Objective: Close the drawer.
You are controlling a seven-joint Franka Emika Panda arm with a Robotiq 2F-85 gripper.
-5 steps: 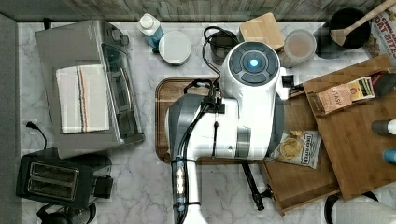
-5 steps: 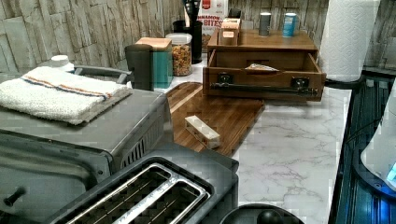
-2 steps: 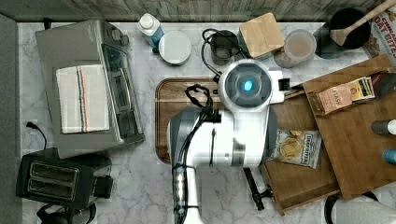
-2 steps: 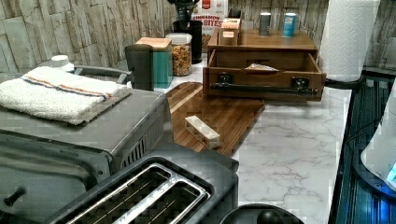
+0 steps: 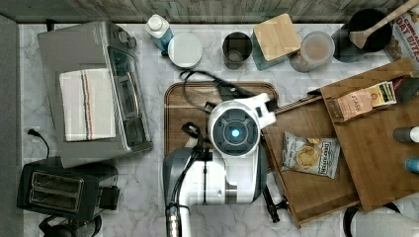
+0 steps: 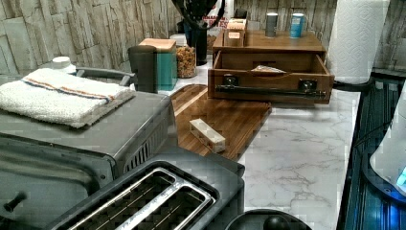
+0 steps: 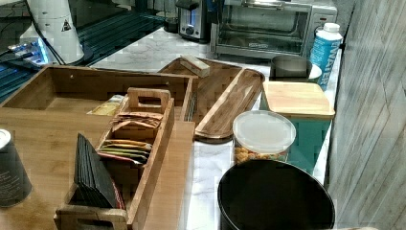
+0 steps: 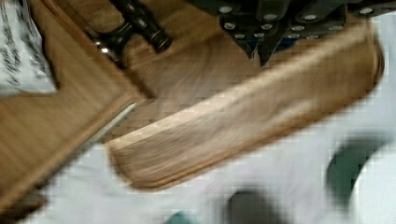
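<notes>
Currently we list: drawer (image 6: 271, 72), pulled out of its cabinet (image 6: 268, 42) over the counter, a snack bag (image 5: 310, 155) lying inside. Gripper (image 8: 258, 55), fingertips nearly together, empty, touching nothing, hanging above the tray (image 8: 243, 121) beside the drawer's bar handle (image 6: 270, 91), likely placed to push it.

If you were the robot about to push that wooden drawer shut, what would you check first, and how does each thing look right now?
1. Medium-brown shallow wooden drawer pulled out: ok, open.
2. Snack bag lying flat inside, below the rim: ok.
3. Dark bar handle free of obstruction: ok.
4. Small pale wooden block on the dark wooden serving tray, apart from the drawer front: ok.
5. Claw contact with the handle: not ok, above the tray.
6. Claw open or shut: nearly shut.
</notes>
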